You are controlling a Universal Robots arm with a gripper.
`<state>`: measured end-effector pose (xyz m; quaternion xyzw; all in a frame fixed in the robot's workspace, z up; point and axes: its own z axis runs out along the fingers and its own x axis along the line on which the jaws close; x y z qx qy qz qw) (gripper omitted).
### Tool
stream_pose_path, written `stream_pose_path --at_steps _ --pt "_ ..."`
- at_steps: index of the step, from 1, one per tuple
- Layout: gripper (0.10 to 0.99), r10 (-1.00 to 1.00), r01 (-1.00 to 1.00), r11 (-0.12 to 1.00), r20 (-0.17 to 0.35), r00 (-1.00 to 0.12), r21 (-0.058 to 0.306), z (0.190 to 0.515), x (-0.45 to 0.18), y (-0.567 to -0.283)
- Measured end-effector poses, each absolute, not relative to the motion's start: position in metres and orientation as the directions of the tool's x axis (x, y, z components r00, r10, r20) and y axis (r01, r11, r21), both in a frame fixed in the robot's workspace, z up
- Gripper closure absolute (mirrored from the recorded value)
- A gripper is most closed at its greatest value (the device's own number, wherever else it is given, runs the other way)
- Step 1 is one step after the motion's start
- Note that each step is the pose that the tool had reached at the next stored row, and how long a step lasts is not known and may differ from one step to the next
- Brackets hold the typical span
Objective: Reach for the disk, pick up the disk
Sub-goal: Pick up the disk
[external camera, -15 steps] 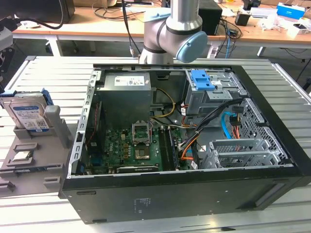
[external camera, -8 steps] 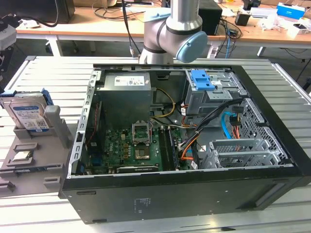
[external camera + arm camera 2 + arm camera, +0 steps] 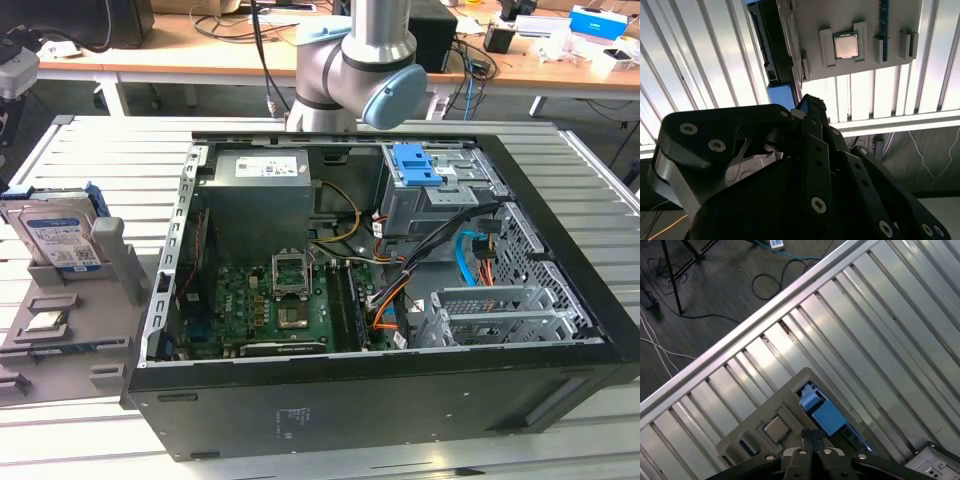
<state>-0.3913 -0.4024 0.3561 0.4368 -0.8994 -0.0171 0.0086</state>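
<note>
Just past the fingertips: the disk [image 3: 825, 412] stands on edge in a slot of the grey holder [image 3: 765, 410], its blue bracket toward the gripper [image 3: 812, 434], with a gap between them.
Gripper: fingers pressed together, holding nothing (both wrist views agree).
Beside the fingertips: a small square chip [image 3: 776, 429] lies flat on the same holder, near the disk.
Farther off: the open computer case [image 3: 350, 400] sits on the slatted table [image 3: 100, 150], right beside the grey holder.
Risk one: descending with fingers together would likely butt the disk's upper edge instead of straddling it, tipping or jamming it.
Risk two: sideways drift could strike the chip.
</note>
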Motion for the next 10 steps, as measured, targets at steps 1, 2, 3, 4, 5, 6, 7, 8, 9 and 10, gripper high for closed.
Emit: stream_pose_path --at_steps 1,2,3,4,5,6,7,8,9,10 --pt "0.980 -0.795 -0.794 0.606 0.000 -0.606 0.038 0.3560 -0.3913 -0.4024" --pt "0.980 -0.800 -0.800 0.599 0.000 -0.600 0.038 0.3560 -0.3913 -0.4024" --pt "0.980 -0.805 -0.804 0.593 0.000 -0.594 0.038 0.3561 -0.3913 -0.4024" --pt "0.980 -0.813 -0.812 0.582 0.000 -0.583 0.038 0.3560 -0.3913 -0.4024" --pt "0.980 -0.817 -0.817 0.576 0.001 -0.576 0.038 0.3560 -0.3913 -0.4024" --pt "0.980 -0.822 -0.822 0.569 0.001 -0.569 0.038 0.3561 -0.3913 -0.4024" --pt "0.980 -0.830 -0.830 0.557 0.000 -0.557 0.038 0.3560 -0.3913 -0.4024" --pt "0.980 -0.835 -0.835 0.549 0.000 -0.550 0.038 0.3560 -0.3913 -0.4024" --pt "0.980 -0.840 -0.839 0.543 0.000 -0.543 0.038 0.3560 -0.3913 -0.4024" --pt "0.980 -0.846 -0.845 0.533 0.001 -0.534 0.038 0.3561 -0.3913 -0.4024"
